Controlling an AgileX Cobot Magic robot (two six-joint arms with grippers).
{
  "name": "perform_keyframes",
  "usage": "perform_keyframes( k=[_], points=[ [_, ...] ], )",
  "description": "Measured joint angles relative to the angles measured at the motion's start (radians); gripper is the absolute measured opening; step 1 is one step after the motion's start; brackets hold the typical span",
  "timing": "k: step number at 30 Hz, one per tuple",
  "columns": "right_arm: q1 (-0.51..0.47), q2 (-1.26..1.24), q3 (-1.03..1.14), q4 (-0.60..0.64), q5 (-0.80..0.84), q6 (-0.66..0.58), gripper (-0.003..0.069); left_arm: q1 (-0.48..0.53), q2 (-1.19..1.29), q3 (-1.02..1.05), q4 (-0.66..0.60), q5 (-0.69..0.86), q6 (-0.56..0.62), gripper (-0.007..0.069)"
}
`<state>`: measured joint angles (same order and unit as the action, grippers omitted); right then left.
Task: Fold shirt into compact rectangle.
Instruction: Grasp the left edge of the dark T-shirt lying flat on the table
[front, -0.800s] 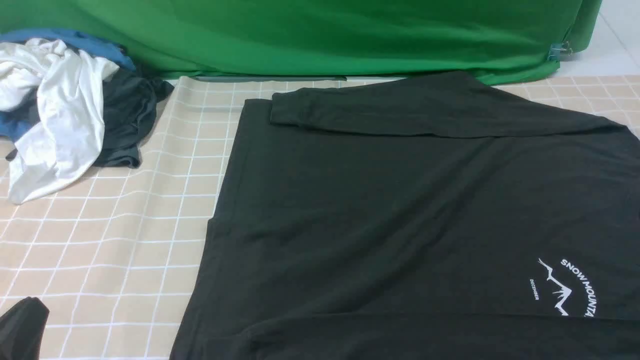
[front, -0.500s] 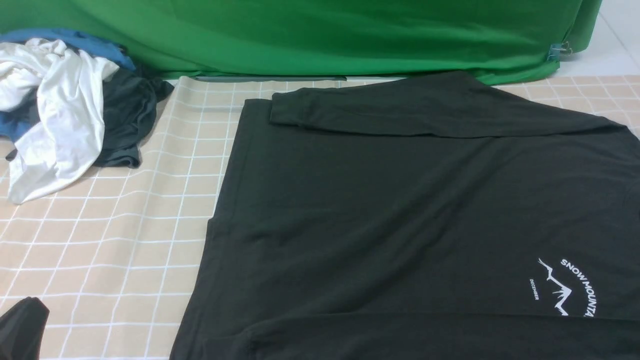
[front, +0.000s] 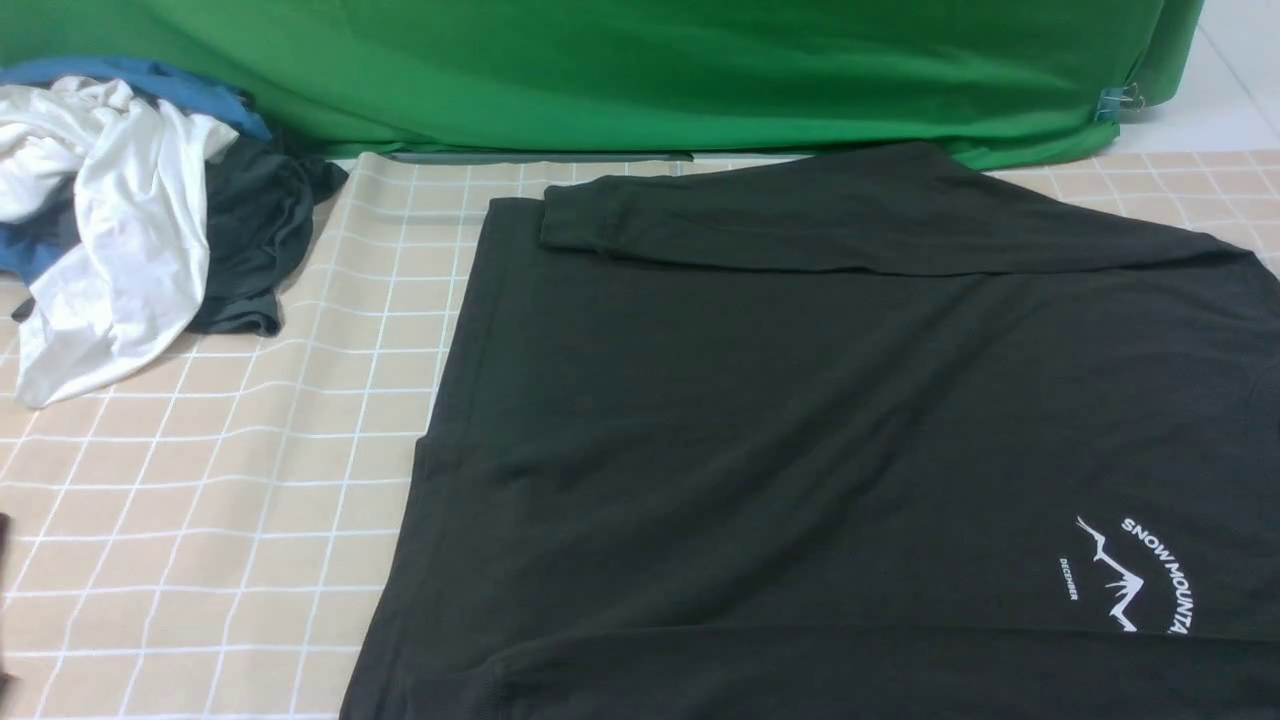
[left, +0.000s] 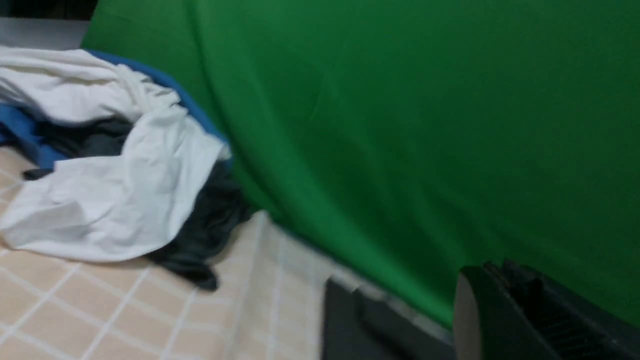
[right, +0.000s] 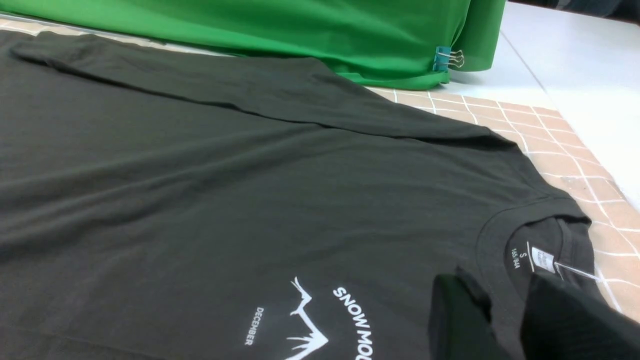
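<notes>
Shirt (front: 800, 420) lies flat on the checked table cover (front: 230, 470), centre to right, neck at the right, one sleeve (front: 850, 215) folded across its far edge, white print (front: 1125, 575) near right; it is well apart from the clothes pile (front: 130, 220) at far left. Right gripper (right: 495, 295) hangs well above the table, short of the collar (right: 500, 230), fingers apart, nothing clamped. Left gripper (left: 505, 305) sits at the left, jaws together, empty.
</notes>
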<state>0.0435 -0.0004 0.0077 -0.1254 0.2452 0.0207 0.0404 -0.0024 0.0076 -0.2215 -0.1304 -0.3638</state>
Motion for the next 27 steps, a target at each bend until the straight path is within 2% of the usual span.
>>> perform_keyframes(
  k=[4,6,9,11,14,16,17,18,19,20,22,23,24,25,27],
  points=[
    [0.0,0.0,0.0,0.01,-0.018,0.015,0.0238,0.0,0.0,0.0,-0.062,-0.132,-0.034,0.0013],
    [0.0,0.0,0.0,0.066,-0.095,0.106,0.0238,0.0,0.0,0.0,-0.073,-0.2,-0.065,0.0013],
    [0.0,0.0,0.0,0.143,-0.226,0.296,0.0238,0.0,0.0,0.0,-0.079,-0.303,-0.168,0.0013],
    [0.0,0.0,0.0,0.17,-0.316,0.427,0.0238,0.0,0.0,0.0,-0.08,-0.429,-0.26,0.0013],
    [0.0,0.0,0.0,0.18,-0.375,0.488,0.0238,0.0,0.002,-0.032,-0.085,-0.465,-0.333,0.0013],
    [0.0,0.0,0.0,0.181,-0.397,0.504,0.0238,0.0,0.024,-0.106,-0.087,-0.377,-0.363,0.0013],
    [0.0,0.0,0.0,0.183,-0.421,0.508,0.0238,0.0,0.071,-0.212,-0.08,-0.251,-0.373,0.0013],
    [0.0,0.0,0.0,0.183,-0.427,0.509,0.0238,0.0,0.086,-0.24,-0.078,-0.208,-0.375,0.0013],
    [0.0,0.0,0.0,0.183,-0.44,0.514,0.0238,0.0,0.113,-0.284,-0.062,-0.117,-0.38,0.0013],
    [0.0,0.0,0.0,0.183,-0.462,0.53,0.0238,0.0,0.188,-0.389,-0.021,0.05,-0.384,0.0013],
    [0.0,0.0,0.0,0.183,-0.503,0.558,0.0238,0.0,0.278,-0.492,0.009,0.218,-0.371,0.0013],
    [0.0,0.0,0.0,0.184,-0.541,0.572,0.0238,0.0,0.349,-0.562,0.02,0.335,-0.334,0.0013],
    [0.0,0.0,0.0,0.185,-0.605,0.585,0.0238,0.0,0.47,-0.664,0.021,0.518,-0.242,0.0013],
    [0.0,0.0,0.0,0.185,-0.626,0.597,0.0232,0.0,0.548,-0.718,0.01,0.628,-0.178,0.0013],
    [0.001,0.002,-0.025,0.185,-0.577,0.636,0.0199,0.0,0.703,-0.796,-0.034,0.816,-0.056,0.0013]
  ],
)
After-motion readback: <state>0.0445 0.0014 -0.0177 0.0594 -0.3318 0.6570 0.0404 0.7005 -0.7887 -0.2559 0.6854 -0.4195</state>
